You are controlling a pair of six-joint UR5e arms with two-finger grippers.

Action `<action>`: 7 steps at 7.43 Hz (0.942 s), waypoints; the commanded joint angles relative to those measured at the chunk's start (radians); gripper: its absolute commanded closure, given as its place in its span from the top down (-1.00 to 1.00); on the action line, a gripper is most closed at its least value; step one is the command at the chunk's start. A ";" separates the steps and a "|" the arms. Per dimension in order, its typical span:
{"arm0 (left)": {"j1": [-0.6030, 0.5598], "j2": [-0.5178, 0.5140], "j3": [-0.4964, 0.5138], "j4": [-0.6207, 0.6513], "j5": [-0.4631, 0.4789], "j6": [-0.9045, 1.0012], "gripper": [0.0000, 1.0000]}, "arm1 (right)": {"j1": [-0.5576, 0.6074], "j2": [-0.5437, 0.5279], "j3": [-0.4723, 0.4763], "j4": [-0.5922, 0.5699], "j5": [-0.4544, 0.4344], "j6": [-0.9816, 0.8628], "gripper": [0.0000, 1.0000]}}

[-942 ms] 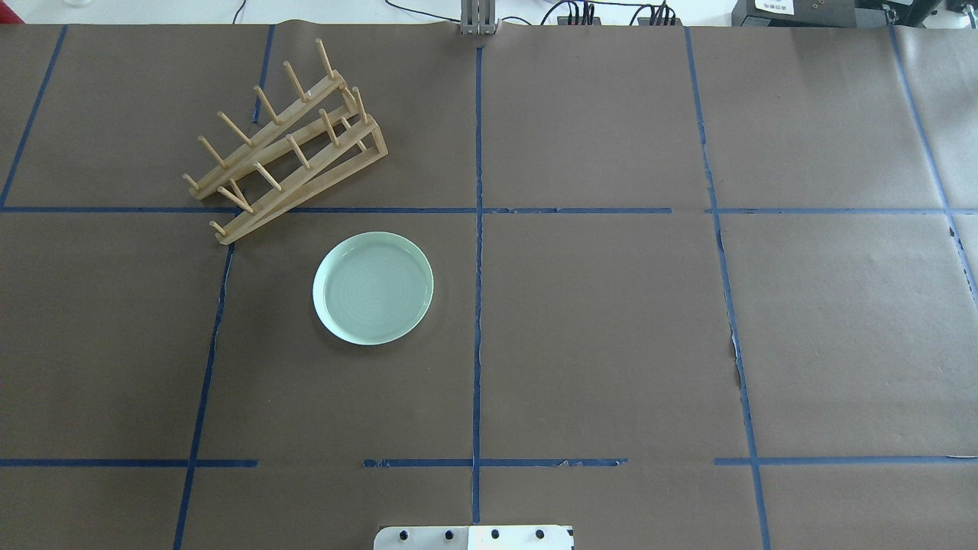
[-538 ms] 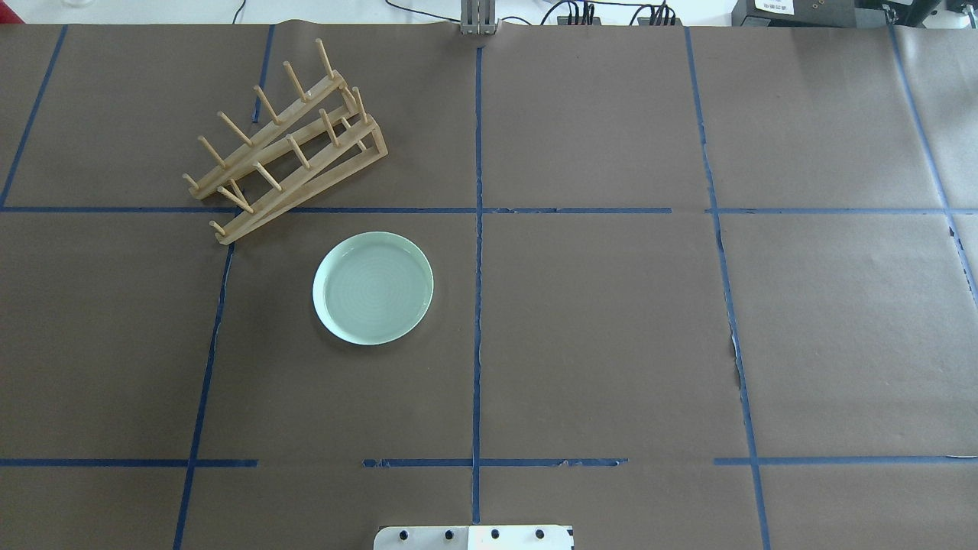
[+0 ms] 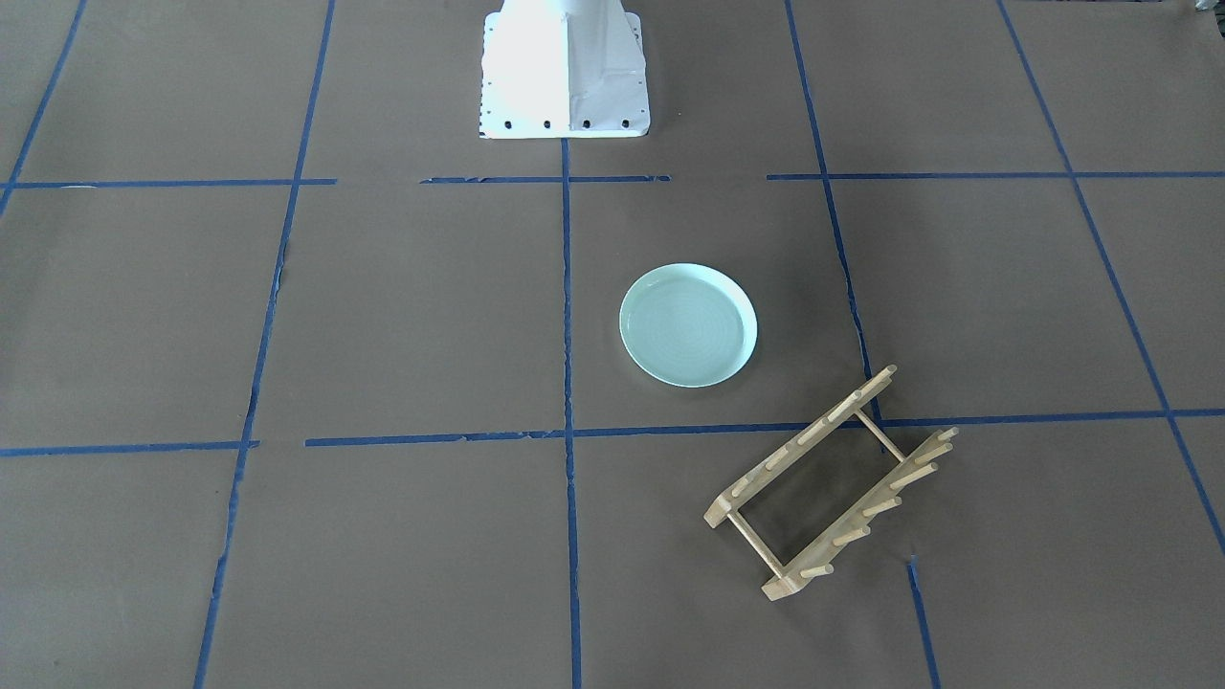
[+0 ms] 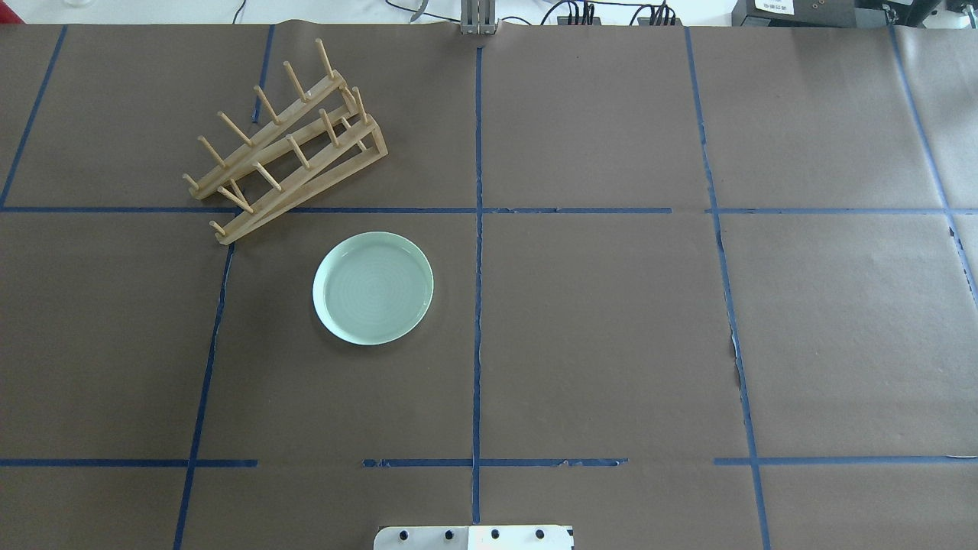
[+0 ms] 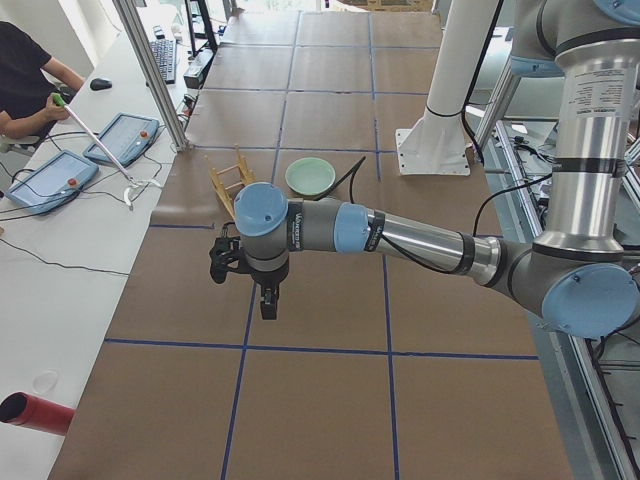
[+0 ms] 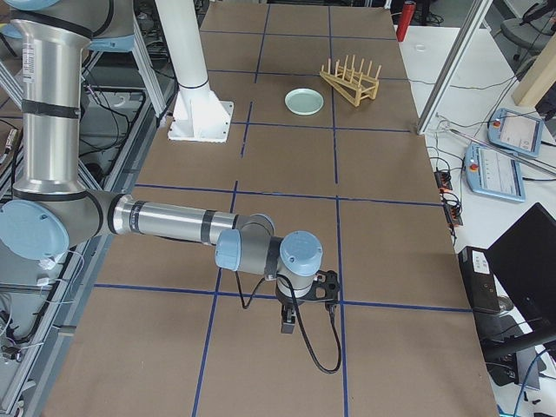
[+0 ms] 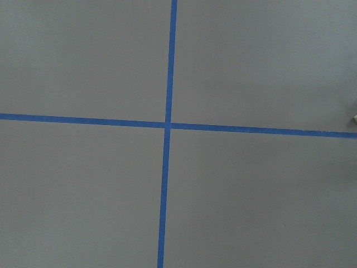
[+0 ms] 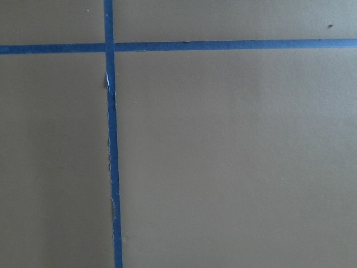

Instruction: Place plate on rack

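Note:
The pale mint-green plate [image 4: 373,288] lies flat on the brown paper, left of the table's middle line; it also shows in the front view [image 3: 688,325] and small in both side views [image 5: 310,176] [image 6: 304,102]. The wooden rack [image 4: 321,187] stands empty just beyond and to the left of the plate, set at an angle [image 3: 804,442] [image 5: 228,180] [image 6: 352,82]. My left gripper [image 5: 266,303] hangs over bare paper near the table's left end, well away from both. My right gripper [image 6: 288,325] hangs over bare paper near the right end. I cannot tell whether either is open or shut.
The white robot pedestal [image 3: 563,77] stands at the near middle edge [image 4: 474,537]. Blue tape lines divide the brown paper into squares. A side table with teach pendants [image 5: 50,178] and a seated operator [image 5: 25,70] lies beyond the far edge. A red cylinder [image 5: 35,413] lies there too.

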 commanded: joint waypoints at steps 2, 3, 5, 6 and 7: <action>0.000 0.017 -0.001 -0.008 -0.001 -0.003 1.00 | 0.001 0.000 0.000 0.000 0.000 -0.001 1.00; 0.000 0.012 -0.004 -0.008 -0.002 -0.005 1.00 | 0.001 0.000 0.000 0.000 0.000 -0.001 1.00; 0.020 -0.009 -0.024 -0.072 -0.006 -0.096 1.00 | 0.001 0.000 -0.001 0.000 0.000 -0.001 1.00; 0.070 -0.014 -0.074 -0.116 -0.003 -0.152 1.00 | 0.001 0.000 0.000 0.000 0.000 -0.001 1.00; 0.153 -0.050 -0.123 -0.124 -0.004 -0.280 1.00 | -0.001 0.000 0.000 0.000 0.000 -0.001 1.00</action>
